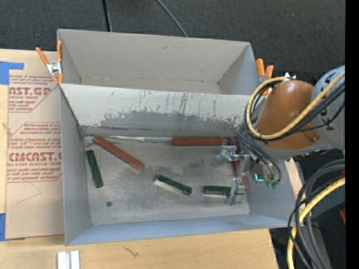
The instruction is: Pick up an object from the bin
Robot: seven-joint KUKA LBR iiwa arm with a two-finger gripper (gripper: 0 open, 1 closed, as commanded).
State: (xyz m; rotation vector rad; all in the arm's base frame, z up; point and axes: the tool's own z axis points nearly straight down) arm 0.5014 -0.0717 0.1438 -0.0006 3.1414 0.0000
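My gripper [235, 194] is low at the bin's right side, its metal fingers pointing down toward the floor. Just left of the fingertips lies a small dark green bar [216, 191], touching or nearly touching them. Whether the fingers are round it I cannot tell. Another dark green bar with a pale edge [173, 185] lies further left on the bin floor.
A red-brown bar [119, 153] lies slanted at the left, and a dark green bar [94, 168] lies near the left wall. Another red-brown bar [196, 142] runs along the back wall. The arm comes in over the right rim.
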